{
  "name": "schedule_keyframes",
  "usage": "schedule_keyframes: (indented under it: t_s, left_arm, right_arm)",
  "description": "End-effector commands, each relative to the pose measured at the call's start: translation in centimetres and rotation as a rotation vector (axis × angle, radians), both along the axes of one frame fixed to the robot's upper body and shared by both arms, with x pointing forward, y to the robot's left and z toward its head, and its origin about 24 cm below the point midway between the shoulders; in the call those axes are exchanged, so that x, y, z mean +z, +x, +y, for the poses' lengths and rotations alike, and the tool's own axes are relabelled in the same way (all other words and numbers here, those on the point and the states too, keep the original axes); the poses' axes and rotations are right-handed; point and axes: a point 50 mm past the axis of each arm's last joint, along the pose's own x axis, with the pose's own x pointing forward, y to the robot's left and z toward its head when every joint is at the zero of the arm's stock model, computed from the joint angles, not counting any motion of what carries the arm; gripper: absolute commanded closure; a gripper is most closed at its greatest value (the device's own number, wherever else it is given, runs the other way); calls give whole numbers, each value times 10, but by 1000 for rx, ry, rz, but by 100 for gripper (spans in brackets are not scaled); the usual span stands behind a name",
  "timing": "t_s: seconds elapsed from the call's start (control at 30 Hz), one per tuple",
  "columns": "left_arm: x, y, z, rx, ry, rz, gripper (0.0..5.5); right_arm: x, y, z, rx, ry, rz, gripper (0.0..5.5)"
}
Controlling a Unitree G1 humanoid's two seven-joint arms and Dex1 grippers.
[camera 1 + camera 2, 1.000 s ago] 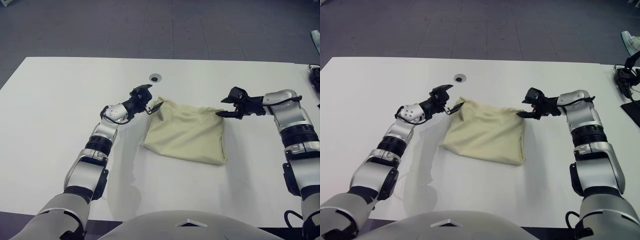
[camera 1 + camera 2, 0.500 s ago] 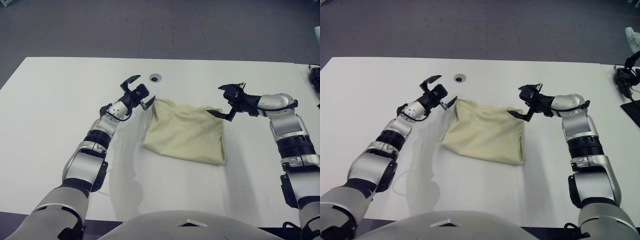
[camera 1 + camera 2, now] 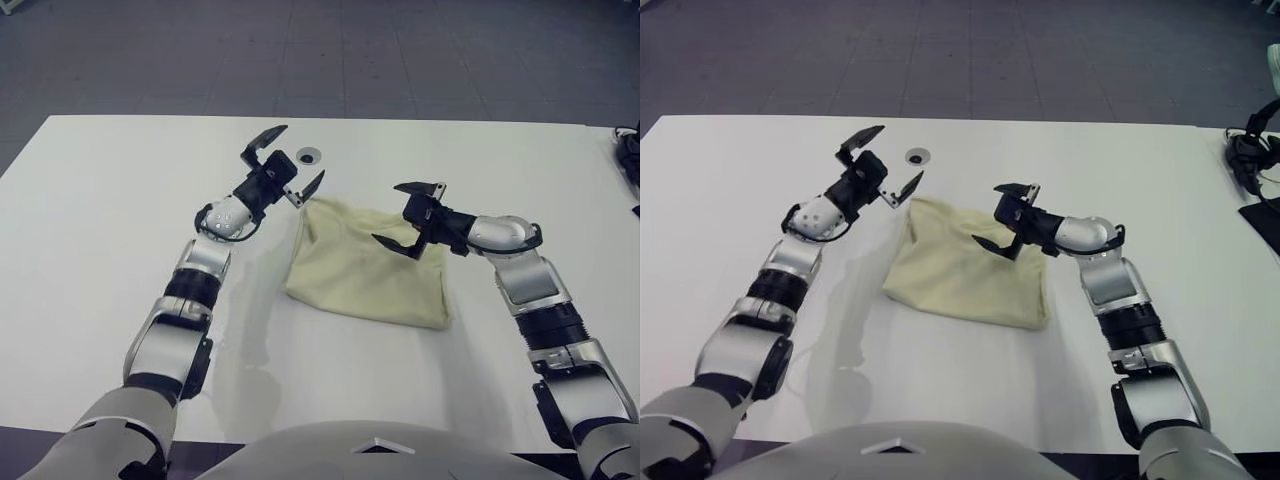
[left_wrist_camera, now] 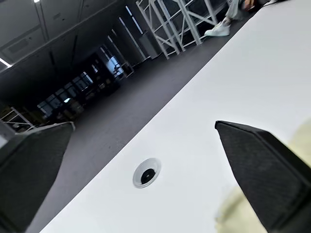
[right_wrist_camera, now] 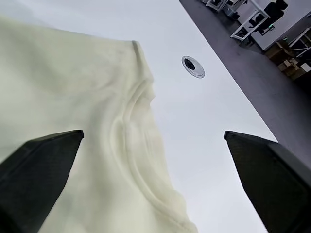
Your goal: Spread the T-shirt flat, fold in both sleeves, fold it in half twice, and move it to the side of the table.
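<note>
White table (image 3: pixel 100 250) under the head camera, with dark grey floor beyond its far edge. A pale yellow T-shirt (image 3: pixel 365 275) lies folded near the middle of the table as a compact, four-sided packet. It is slightly wider than deep, so its long axis runs roughly left to right. Its near edge slants, coming closer to the robot on the right. Its far left corner rises to a small peak pointing toward a round cable grommet (image 4: pixel 146 172) set in the tabletop. A curved neckline seam (image 5: pixel 136 145) shows in the right wrist view on the part of the cloth toward the grommet. The sleeves cannot be made out.

The left gripper (image 3: pixel 901 151) hangs above bare table just beside that peaked corner, fingers spread wide and holding nothing. The right gripper (image 3: pixel 386 212) hovers over the far right part of the packet, also spread wide and empty, and hides a stretch of the far edge. Dark objects (image 3: pixel 1245 160) at the table's right edge are cut off and cannot be identified.
</note>
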Motion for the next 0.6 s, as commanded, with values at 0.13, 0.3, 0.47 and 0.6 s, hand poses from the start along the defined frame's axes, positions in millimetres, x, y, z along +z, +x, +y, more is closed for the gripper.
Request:
schedule_keyframes:
  t_s: [0.13, 0.3, 0.47, 0.6]
  left_arm:
    - [-7, -56, 28, -118, 186, 131, 10]
    - [-25, -74, 30, -133, 322, 233, 10]
    - [-46, -85, 17, -160, 391, 283, 10]
    - [-51, -89, 10, -172, 409, 286, 10]
  right_arm:
    - [0, 16, 26, -98, 207, -50, 12]
    - [-12, 27, 39, -119, 209, -26, 12]
    - [-23, 32, 61, -85, 192, 0, 12]
    - [-31, 34, 70, -71, 168, 10, 12]
